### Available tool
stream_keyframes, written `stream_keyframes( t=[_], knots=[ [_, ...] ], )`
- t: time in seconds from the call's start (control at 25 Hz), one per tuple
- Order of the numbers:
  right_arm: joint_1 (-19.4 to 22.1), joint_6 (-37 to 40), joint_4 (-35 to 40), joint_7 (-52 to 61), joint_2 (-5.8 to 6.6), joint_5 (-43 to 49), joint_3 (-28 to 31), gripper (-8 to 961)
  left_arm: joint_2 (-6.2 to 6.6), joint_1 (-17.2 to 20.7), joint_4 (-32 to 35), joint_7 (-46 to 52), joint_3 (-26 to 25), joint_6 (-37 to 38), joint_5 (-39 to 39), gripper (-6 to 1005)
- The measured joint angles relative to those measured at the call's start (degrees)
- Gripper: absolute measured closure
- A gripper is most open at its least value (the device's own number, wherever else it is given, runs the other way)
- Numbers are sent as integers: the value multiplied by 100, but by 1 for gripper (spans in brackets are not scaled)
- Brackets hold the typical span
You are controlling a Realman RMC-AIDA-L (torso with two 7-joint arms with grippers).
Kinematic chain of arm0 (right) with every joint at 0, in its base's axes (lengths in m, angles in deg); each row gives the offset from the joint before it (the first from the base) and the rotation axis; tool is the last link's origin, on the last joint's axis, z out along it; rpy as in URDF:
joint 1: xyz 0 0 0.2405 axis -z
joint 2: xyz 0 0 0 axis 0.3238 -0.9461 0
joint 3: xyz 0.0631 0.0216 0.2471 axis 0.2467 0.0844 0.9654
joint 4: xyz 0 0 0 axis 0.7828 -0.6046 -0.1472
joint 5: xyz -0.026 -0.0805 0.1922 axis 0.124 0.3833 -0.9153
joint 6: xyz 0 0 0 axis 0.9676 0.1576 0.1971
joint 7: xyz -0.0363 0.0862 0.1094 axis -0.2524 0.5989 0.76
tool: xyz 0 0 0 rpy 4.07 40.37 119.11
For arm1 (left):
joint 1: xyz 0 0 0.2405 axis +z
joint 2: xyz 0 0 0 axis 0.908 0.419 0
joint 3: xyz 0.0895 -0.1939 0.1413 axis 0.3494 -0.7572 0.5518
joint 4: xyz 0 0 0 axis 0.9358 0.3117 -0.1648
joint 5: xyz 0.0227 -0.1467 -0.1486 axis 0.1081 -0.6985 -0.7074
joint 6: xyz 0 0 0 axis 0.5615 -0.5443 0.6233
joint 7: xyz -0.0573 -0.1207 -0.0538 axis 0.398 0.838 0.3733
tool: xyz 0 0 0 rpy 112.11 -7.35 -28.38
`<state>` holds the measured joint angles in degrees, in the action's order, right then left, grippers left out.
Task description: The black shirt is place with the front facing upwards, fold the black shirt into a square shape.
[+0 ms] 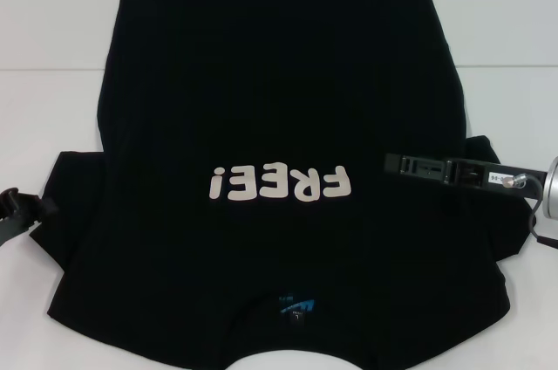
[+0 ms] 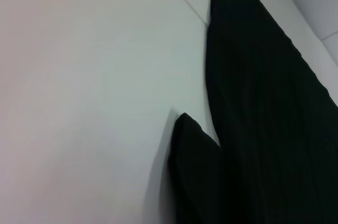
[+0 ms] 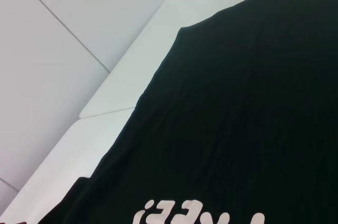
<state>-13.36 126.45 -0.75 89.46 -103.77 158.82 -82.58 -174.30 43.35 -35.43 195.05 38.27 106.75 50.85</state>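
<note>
you had the black shirt [image 1: 270, 117] spread face up on the white table [image 1: 52, 30], collar toward the robot and hem at the far edge, the "free!" lettering [image 1: 279, 183] reading upside down from the head camera and the small blue neck label [image 1: 296, 304] at the near middle. your right gripper [image 1: 394, 163] reached in over the shirt's right side, just beside the lettering, and i could not tell whether its fingers were apart or together, nor whether it touched the cloth. your left gripper [image 1: 16, 204] sat at the table's left edge, touching or nearly touching the left sleeve [image 1: 61, 204]; its fingers i could not tell either. the step in hand looked like starting a side fold, so you did well to take the cloth at the sleeve and shoulder rather than mid-chest, lift it only a little, and carry it straight across so the new edge ran parallel to the shirt's side. the cloth was soft and would sag and drag, so slow travel suited it. the table was smooth, white, with seams showing in both wrist views, and bare margin lay on either side of the shirt.
</note>
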Motion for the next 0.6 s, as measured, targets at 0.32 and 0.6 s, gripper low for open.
stream_keyframes(
  t=[0.32, 0.6],
  knots=[
    [0, 0, 0, -51, 1, 1, 39, 37, 22, 0, 5, -47, 13, 26, 4, 912],
    [0, 3, 0, -71, -6, 0, 75, 37, 64, 55, -60, -54, 16, 101, 3, 897]
  ],
)
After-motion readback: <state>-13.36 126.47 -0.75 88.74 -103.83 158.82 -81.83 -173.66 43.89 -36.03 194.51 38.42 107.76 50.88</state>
